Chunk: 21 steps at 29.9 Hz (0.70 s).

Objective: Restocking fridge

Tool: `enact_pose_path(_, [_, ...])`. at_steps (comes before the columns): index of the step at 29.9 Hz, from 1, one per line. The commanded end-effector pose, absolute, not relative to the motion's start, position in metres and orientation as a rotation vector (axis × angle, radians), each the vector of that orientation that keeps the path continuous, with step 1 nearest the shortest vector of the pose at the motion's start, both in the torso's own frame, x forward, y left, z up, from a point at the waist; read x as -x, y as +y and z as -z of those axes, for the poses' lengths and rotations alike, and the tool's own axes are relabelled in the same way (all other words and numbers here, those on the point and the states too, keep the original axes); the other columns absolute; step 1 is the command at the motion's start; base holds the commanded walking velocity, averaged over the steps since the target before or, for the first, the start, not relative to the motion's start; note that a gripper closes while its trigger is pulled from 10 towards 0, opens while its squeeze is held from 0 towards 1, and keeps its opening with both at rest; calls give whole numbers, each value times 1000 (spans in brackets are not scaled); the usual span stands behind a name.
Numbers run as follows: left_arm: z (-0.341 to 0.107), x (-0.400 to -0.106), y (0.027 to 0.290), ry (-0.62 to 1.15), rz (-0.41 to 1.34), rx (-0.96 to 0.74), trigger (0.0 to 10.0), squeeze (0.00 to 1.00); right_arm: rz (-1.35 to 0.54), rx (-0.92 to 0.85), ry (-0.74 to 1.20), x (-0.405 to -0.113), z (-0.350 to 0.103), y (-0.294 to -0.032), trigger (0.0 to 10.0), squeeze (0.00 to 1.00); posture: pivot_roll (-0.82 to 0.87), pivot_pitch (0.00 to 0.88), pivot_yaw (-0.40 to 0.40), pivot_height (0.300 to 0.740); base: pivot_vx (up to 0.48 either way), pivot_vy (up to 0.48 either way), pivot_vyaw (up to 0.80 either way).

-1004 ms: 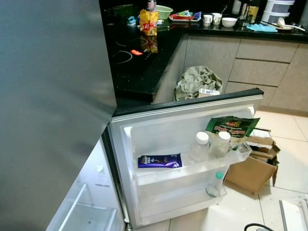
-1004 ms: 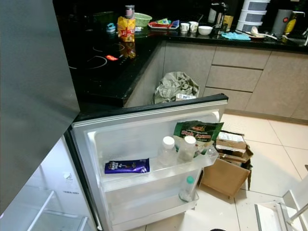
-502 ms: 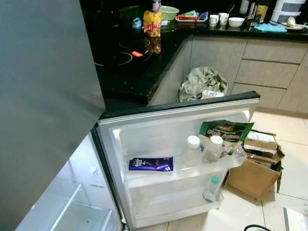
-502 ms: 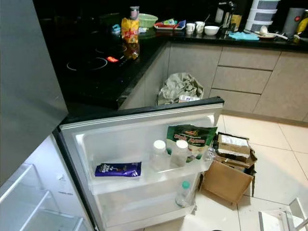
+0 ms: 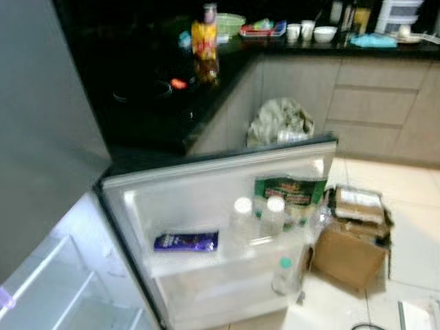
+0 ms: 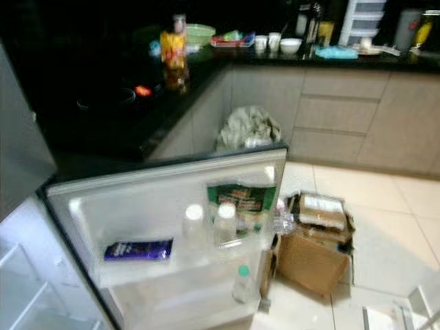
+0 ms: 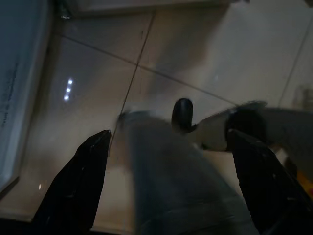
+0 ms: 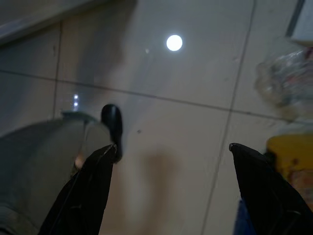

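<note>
Hanging idle over pale floor tiles [image 8: 186,127], the left gripper [image 7: 168,186] and the right gripper [image 8: 168,191] both show their black fingers spread wide with nothing between them — each looks down past the robot's own leg and dark foot. Ahead, the fridge door [image 5: 213,179] stands swung open, its inner shelves facing the camera, blurred. On the upper door shelf a purple packet [image 5: 185,240] lies flat at the left; two white-capped bottles [image 5: 258,216] stand side by side to its right, with a green bag [image 5: 290,196] upright just behind them. A green-capped bottle [image 5: 283,275] stands in the lower shelf. On the floor right of the door sits an open cardboard box [image 5: 354,237]. Farther off, a black countertop [image 5: 158,103] carries a yellow packet [image 5: 204,38].
</note>
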State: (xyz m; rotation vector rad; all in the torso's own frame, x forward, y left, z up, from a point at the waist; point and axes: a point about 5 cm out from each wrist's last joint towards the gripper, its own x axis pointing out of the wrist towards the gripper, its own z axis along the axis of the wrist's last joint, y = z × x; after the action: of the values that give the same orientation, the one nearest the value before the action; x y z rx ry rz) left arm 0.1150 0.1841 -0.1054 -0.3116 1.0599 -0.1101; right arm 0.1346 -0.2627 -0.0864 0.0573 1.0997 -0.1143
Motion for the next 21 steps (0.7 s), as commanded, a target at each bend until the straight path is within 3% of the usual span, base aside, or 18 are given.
enact_pose_path(1, [108, -104, 186, 1096, 96, 316, 10000, 0, 66, -32, 1108, -135, 88, -256, 10000, 0, -110, 0, -6, 740, 0, -394, 0])
enact_pose_path(21, [109, -102, 184, 1102, 100, 322, 10000, 0, 12, -68, 1115, -130, 89, -254, 10000, 0, -118, 0, -7, 740, 0, -395, 743])
